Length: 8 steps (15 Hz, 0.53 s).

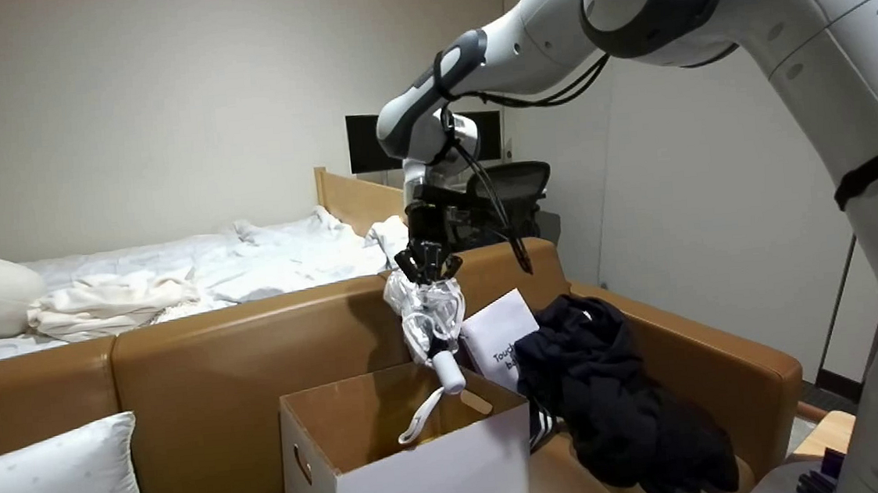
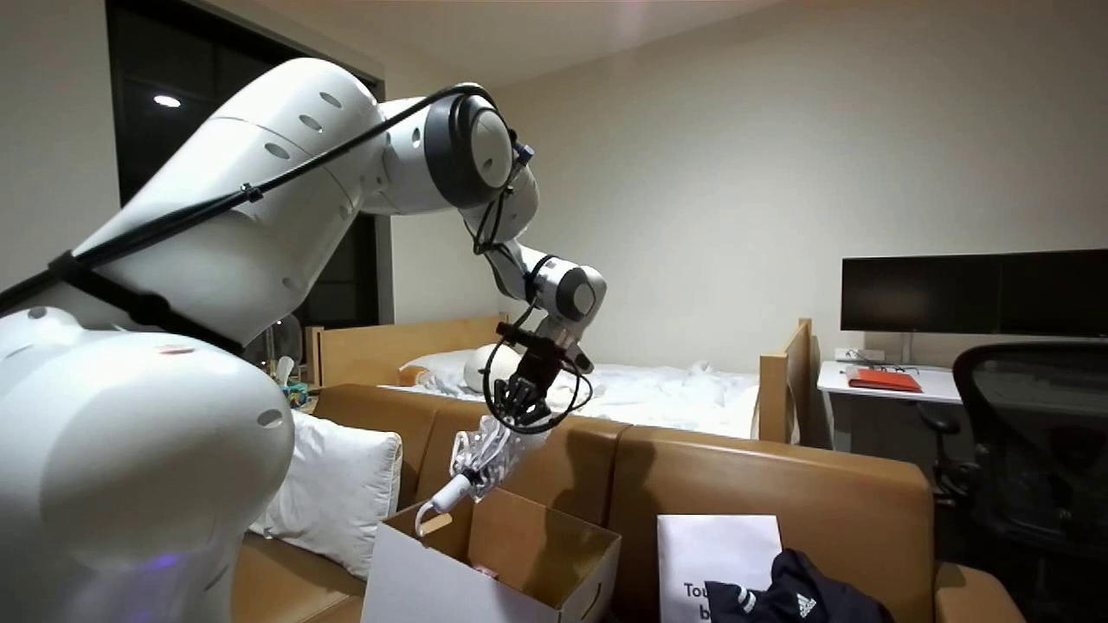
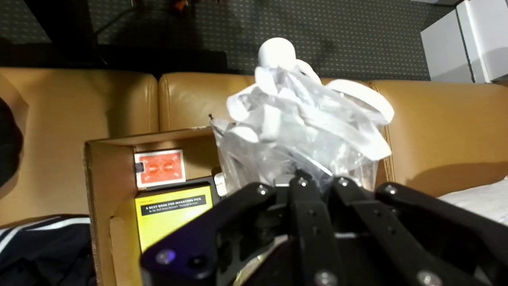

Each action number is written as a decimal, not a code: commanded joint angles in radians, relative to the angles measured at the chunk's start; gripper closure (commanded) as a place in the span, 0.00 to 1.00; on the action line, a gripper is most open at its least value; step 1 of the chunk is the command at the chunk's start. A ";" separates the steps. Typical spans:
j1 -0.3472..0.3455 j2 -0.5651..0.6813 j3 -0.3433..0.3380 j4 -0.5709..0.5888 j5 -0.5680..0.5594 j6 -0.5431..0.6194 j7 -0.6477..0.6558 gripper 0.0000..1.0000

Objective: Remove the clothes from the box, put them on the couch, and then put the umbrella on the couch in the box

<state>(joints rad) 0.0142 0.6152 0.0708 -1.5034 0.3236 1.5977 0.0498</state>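
Holding umbrella (image 1: 433, 321) above box (image 1: 434, 478), jaws clamped; clothes (image 1: 615, 389) on couch (image 1: 253, 371).

Arm (image 1: 774, 24): arched high | claw (image 1: 429, 275): angled downward (clamped together)

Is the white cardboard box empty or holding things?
Not empty: in the wrist view, a red playing-card pack and a yellow book lie inside the box. The claw and umbrella hide part of its interior.
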 commanded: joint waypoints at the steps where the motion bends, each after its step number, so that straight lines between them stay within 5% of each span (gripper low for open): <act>1: 0.013 -0.072 0.027 -0.179 0.049 0.237 -0.092 0.99; 8: 0.035 -0.056 0.025 -0.388 -0.018 0.504 -0.123 0.99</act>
<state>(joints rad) 0.0558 0.5956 0.1069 -1.7888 0.3298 2.0375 -0.0575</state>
